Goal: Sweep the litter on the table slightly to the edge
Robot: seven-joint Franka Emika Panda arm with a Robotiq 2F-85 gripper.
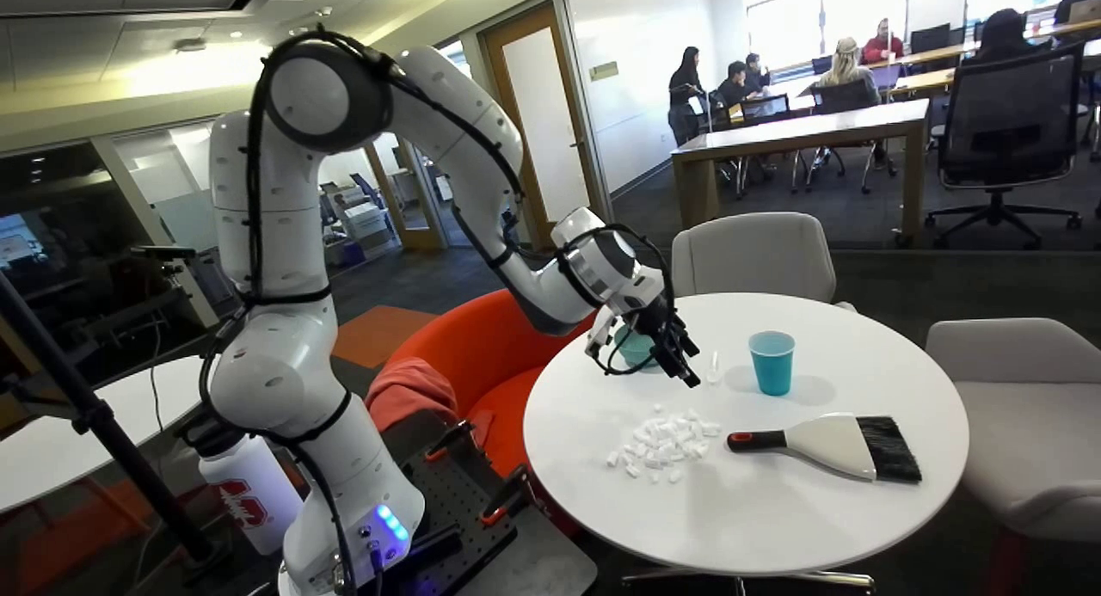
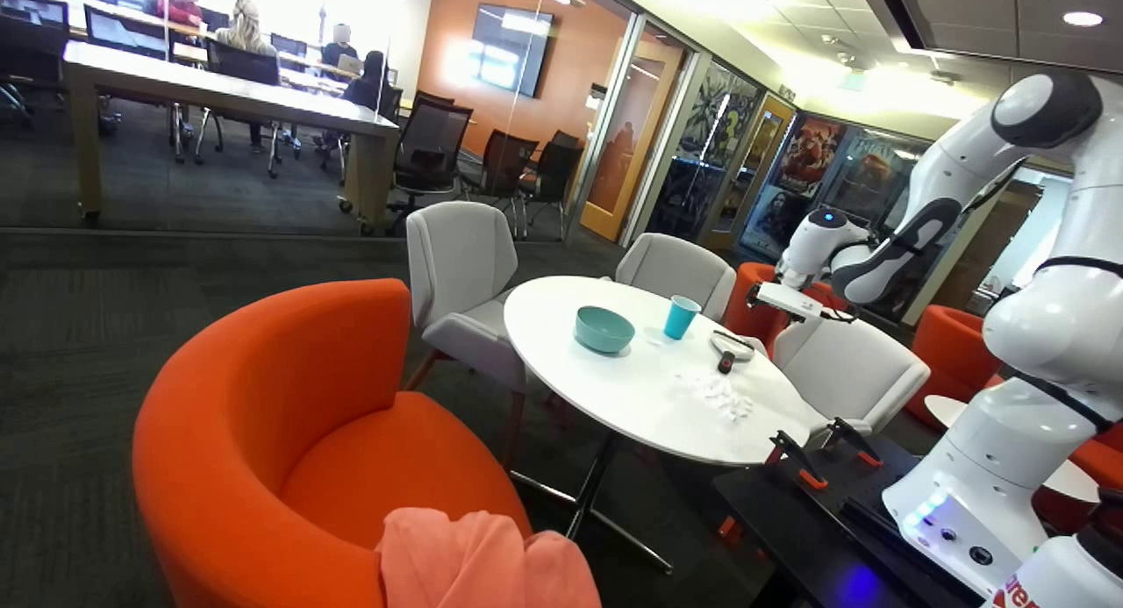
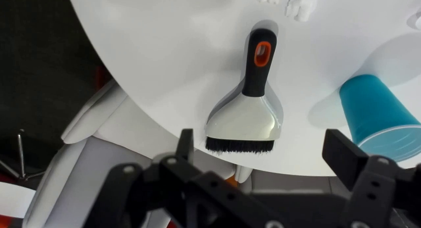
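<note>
Litter [image 1: 667, 441]: loose white bits on the white round table [image 1: 731, 527], toward 9 o'clock from its centre in an exterior view. Same view, from the litter: brush [image 1: 830, 448] flat at 3 o'clock, handle end nearest; blue cup [image 1: 771, 365] upright at 2; teal bowl [image 1: 638, 348] between 11 and 12; orange seat [image 1: 482, 351] beyond, at 10. Gripper [image 3: 259, 139] above the table, jaws wide apart, holding nothing.

The round table [image 1: 774, 514] bears litter [image 1: 668, 439], brush [image 1: 830, 445], cup [image 1: 771, 365] and bowl [image 2: 604, 336].

A brush [image 3: 254, 101] lies on the table [image 3: 158, 57] near litter [image 3: 302, 4] and a blue cup [image 3: 371, 106], gripper [image 3: 260, 145] spread.
</note>
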